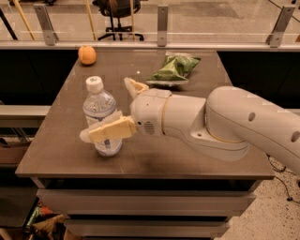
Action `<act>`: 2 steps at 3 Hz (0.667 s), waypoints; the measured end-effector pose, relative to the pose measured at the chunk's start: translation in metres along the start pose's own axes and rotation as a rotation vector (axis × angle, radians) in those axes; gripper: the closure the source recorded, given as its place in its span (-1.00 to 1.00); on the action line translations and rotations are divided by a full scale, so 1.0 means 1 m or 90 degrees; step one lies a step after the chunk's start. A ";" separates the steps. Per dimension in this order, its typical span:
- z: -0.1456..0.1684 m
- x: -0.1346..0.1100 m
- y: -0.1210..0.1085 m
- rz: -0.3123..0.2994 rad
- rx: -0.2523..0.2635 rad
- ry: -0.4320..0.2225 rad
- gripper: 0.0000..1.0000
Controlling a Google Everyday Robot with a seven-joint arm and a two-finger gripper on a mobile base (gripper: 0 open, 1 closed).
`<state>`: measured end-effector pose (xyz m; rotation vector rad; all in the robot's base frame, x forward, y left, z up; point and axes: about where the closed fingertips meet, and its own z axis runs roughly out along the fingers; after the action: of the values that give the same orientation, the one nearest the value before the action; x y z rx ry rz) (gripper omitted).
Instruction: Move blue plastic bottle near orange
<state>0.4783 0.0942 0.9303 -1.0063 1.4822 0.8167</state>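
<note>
We judge this the grasp stage: the end effector (105,108) brackets the bottle (98,105), fingers spread wide and apparently not yet clamped. The bottle stands upright at the table's (211,159) front left, well apart from the orange (87,55) at the far corner. The whole carry is left to do.

Robot test area in an office-like building

A dark table (65,140) is set before a glass railing (215,21); an office chair (117,11) is seen beyond, and a robot gripper (107,108) is held over the table's left side.
</note>
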 end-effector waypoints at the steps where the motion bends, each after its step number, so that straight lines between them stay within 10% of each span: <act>1: 0.007 0.001 0.010 -0.001 -0.012 -0.001 -0.66; 2: 0.008 -0.001 0.011 -0.004 -0.013 0.000 -0.22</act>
<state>0.4712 0.1060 0.9298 -1.0248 1.4724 0.8289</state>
